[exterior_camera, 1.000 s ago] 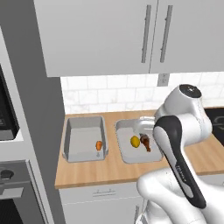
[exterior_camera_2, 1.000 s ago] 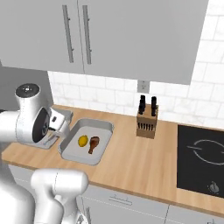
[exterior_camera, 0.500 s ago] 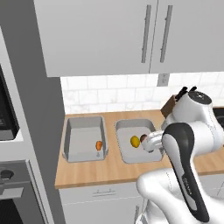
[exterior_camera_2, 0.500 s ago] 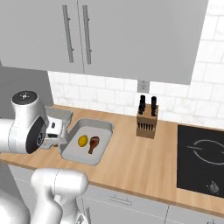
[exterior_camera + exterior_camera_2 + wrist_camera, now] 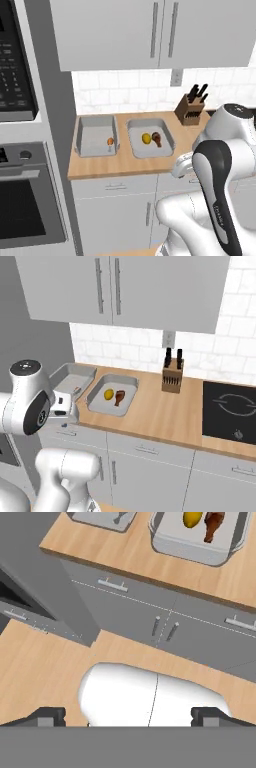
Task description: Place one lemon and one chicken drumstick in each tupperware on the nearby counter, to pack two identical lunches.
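The white arm with dark joints is folded back close over its own base, elbow high, hand drawn in front of the counter edge and pointing down at the floor. The two-finger gripper (image 5: 128,716) has its dark tips (image 5: 47,716) spread wide apart, holding nothing. Just beyond lie the pale cabinet fronts (image 5: 165,624) and above them the light-brown wooden butcher-block counter (image 5: 150,162). On it sit two plain grey shallow rectangular tupperware containers side by side. The right-hand tupperware (image 5: 151,151) holds a yellow lemon (image 5: 146,138) and a brown chicken drumstick (image 5: 157,138), just beside each other. The left-hand tupperware (image 5: 93,145) holds a second small drumstick (image 5: 110,142) near its right wall. Farther back, against the white tiled wall, stands a dark wooden knife block (image 5: 190,106).
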Controlling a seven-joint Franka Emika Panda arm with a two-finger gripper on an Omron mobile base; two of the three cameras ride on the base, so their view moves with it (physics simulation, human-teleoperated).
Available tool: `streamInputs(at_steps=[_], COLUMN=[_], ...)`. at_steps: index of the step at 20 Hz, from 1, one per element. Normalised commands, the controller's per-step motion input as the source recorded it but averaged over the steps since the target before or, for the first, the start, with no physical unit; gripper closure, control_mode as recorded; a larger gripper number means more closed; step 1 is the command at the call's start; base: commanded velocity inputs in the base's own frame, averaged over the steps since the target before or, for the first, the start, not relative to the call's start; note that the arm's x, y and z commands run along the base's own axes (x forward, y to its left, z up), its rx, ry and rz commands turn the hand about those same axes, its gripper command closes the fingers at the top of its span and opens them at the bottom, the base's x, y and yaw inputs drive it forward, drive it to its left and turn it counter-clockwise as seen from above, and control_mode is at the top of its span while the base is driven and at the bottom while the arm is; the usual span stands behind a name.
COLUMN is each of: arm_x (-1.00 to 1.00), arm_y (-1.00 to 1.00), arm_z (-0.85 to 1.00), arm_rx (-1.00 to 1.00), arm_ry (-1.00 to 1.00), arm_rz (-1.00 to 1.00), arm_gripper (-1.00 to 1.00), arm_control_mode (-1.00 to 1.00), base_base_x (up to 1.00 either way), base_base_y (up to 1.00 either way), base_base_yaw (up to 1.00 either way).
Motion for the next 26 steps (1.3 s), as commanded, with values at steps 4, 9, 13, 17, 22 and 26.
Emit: streamInputs(at_steps=[4, 9, 13, 17, 22, 26], arm_x=[0.0, 0.0, 0.0, 0.0, 0.0, 0.0], arm_y=[0.0, 0.0, 0.0, 0.0, 0.0, 0.0], arm_z=[0.0, 0.0, 0.0, 0.0, 0.0, 0.0], arm_rx=[0.0, 0.0, 0.0, 0.0, 0.0, 0.0], arm_ry=[0.0, 0.0, 0.0, 0.0, 0.0, 0.0], arm_rz=[0.0, 0.0, 0.0, 0.0, 0.0, 0.0], arm_gripper=[-1.0, -1.0, -1.0, -1.0, -1.0, -1.0], arm_control_mode=[1.0, 1.0, 1.0, 1.0, 1.0, 1.0], base_base_x=[-1.0, -0.76, -0.24, -0.13, -0.22, -0.35], base_base_y=[0.16, 0.5, 0.93, 1.0, 1.0, 1.0], base_base_yaw=[0.0, -0.02, -0.01, 0.0, -0.01, -0.01])
